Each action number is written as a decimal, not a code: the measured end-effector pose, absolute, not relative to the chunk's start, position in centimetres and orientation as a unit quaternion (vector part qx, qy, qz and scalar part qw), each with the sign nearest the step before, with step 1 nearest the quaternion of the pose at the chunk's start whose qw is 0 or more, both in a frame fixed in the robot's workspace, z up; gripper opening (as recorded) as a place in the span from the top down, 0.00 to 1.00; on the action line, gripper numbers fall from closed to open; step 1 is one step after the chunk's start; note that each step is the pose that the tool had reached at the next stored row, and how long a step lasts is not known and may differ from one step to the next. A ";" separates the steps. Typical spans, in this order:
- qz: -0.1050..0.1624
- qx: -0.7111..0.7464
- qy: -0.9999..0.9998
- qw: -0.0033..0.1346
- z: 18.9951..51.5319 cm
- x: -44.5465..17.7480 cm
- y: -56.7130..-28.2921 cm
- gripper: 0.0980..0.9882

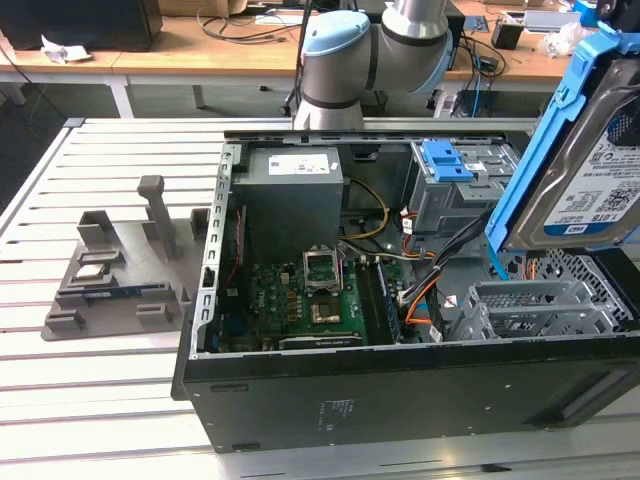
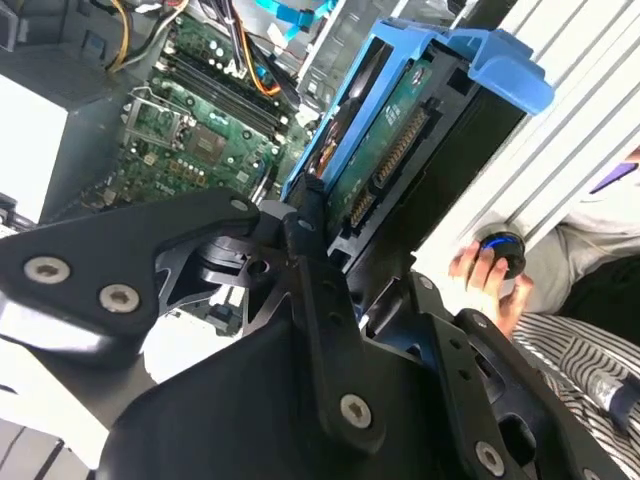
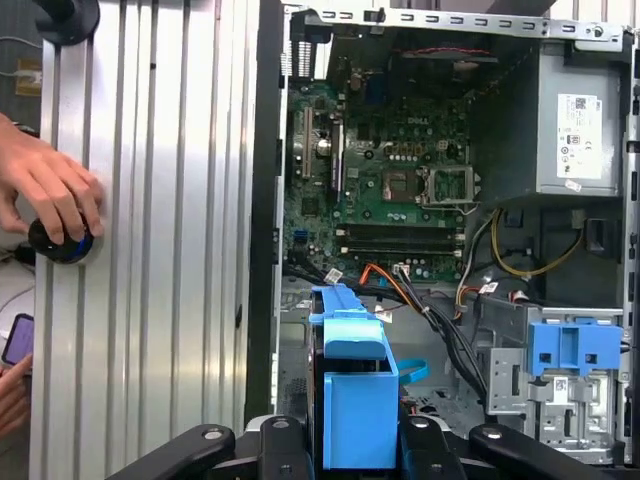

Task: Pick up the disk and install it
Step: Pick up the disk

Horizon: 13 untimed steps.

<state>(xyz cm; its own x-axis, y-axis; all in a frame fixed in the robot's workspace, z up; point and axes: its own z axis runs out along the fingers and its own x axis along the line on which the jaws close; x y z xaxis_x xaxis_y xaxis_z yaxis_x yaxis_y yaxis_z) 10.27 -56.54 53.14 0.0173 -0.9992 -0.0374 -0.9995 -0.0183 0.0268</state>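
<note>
Blue plastic frames the disk [image 1: 592, 185], which in the exterior view hangs tilted on edge, label side showing, over the case [image 1: 400, 400] at the exterior view's right, above the grey cage [image 1: 540, 305]. The case lies open on the slatted table [image 1: 90, 420], with the board [image 1: 315, 300] and the supply [image 1: 290, 190] inside, a blue caddy [image 1: 447, 160] towards the back, and the arm [image 1: 370, 50] behind it. A grey fixture [image 1: 110, 270] sits on the table at the exterior view's left, apart from the case. In the second wrist view the gripper [image 2: 350, 255] has its black fingers [image 2: 300, 230] closed on the end of the disk [image 2: 385, 145] nearest the camera, green circuit side showing. The board [image 2: 200, 130] lies beyond, and a hand [image 2: 480, 285] rests on a knob [image 2: 500, 245] beside the table. In the first wrist view the disk [image 3: 355, 400] stands edge-on in the gripper [image 3: 355, 445], the fingers [image 3: 285, 445] pressing it from both sides, over the cage end of the case [image 3: 270, 200]. The board [image 3: 390, 190], supply [image 3: 575, 120] and caddy [image 3: 570, 350] lie beyond, and the hand [image 3: 50, 190] covers the knob [image 3: 65, 245] by the table [image 3: 150, 250].
</note>
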 end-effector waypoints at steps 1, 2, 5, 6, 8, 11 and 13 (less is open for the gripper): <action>0.024 -0.707 0.707 0.005 53.1 10.3 -56.5 0.70; 0.023 -0.682 0.731 0.004 52.5 10.6 -56.5 0.70; 0.024 -0.683 0.730 0.001 50.2 11.5 -56.5 0.70; 0.024 -0.683 0.730 0.000 49.9 11.5 -56.5 0.70; 0.024 -0.683 0.730 0.000 49.6 11.6 -56.5 0.70; 0.024 -0.684 0.729 -0.001 48.5 11.7 -56.5 0.70; 0.024 -0.684 0.729 -0.001 48.0 11.8 -56.5 0.70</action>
<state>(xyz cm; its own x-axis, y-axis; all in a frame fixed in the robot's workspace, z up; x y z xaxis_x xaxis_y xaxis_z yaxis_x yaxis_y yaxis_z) 11.79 -56.53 47.98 -0.0644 -0.9974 -0.0311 -0.9973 0.0632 0.0363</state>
